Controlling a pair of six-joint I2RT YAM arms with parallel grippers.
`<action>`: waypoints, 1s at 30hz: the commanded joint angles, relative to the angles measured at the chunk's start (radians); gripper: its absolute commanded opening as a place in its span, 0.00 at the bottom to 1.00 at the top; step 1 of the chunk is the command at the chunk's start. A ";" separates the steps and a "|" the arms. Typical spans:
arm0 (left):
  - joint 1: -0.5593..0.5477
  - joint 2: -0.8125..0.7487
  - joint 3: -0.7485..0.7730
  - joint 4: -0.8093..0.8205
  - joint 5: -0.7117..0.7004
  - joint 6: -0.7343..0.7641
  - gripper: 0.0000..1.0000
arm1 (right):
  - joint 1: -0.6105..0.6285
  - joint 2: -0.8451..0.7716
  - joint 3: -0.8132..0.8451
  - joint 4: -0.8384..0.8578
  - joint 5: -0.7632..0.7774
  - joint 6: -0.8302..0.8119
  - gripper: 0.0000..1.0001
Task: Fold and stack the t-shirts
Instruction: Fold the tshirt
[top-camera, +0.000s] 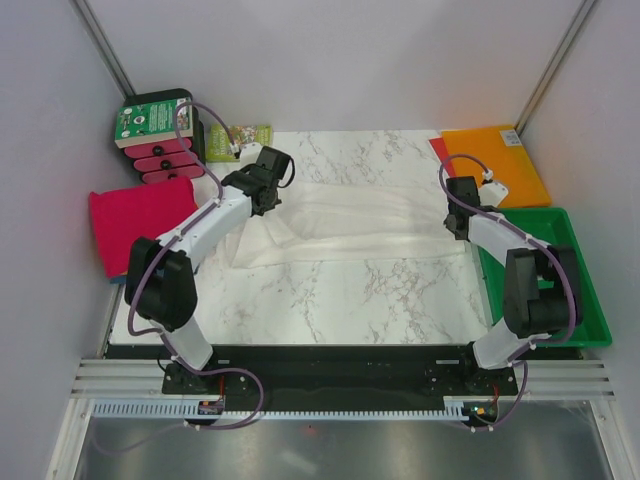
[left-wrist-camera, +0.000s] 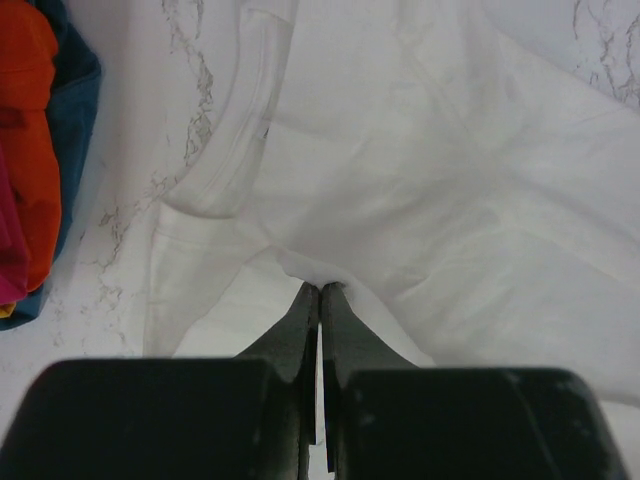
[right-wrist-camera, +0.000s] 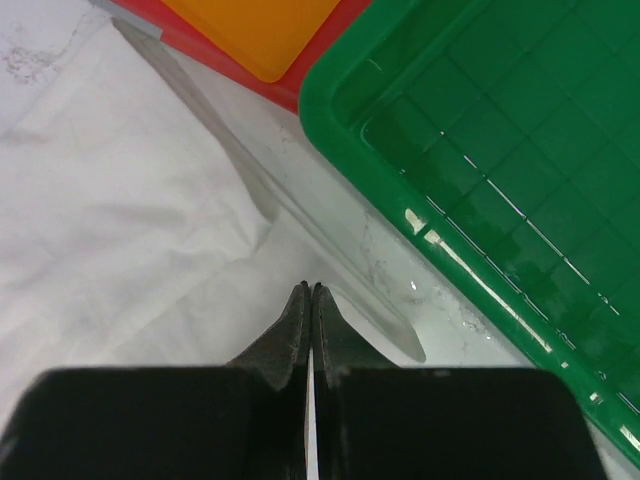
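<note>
A thin white t-shirt (top-camera: 345, 222) lies spread and wrinkled across the middle of the marble table (top-camera: 340, 295). My left gripper (top-camera: 266, 186) is shut on a pinch of it just below the collar (left-wrist-camera: 232, 135), and the cloth bunches at the tips of the left gripper (left-wrist-camera: 322, 287). My right gripper (top-camera: 461, 214) sits at the shirt's right edge. In the right wrist view the right gripper (right-wrist-camera: 310, 289) is shut, with the white t-shirt (right-wrist-camera: 130, 190) running up to its tips and its hem lifted. A folded magenta t-shirt (top-camera: 140, 225) tops the pile at the left, with orange (left-wrist-camera: 30, 130) and blue (left-wrist-camera: 78, 110) ones under it.
A green plastic tray (top-camera: 560, 240) stands at the right edge, close to the right arm. A flat orange sheet (top-camera: 495, 160) lies behind it at the far right. A box with pink items (top-camera: 160, 135) and a small green packet (top-camera: 240, 138) sit at the far left.
</note>
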 joint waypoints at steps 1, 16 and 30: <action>0.027 0.035 0.083 0.034 -0.030 0.044 0.02 | -0.022 0.024 0.036 0.040 0.028 0.024 0.00; 0.075 0.127 0.176 0.035 -0.040 0.061 0.02 | -0.060 0.065 0.062 0.066 0.039 0.047 0.00; 0.104 0.219 0.230 0.034 -0.048 0.058 0.02 | -0.062 0.179 0.110 0.106 0.044 0.041 0.00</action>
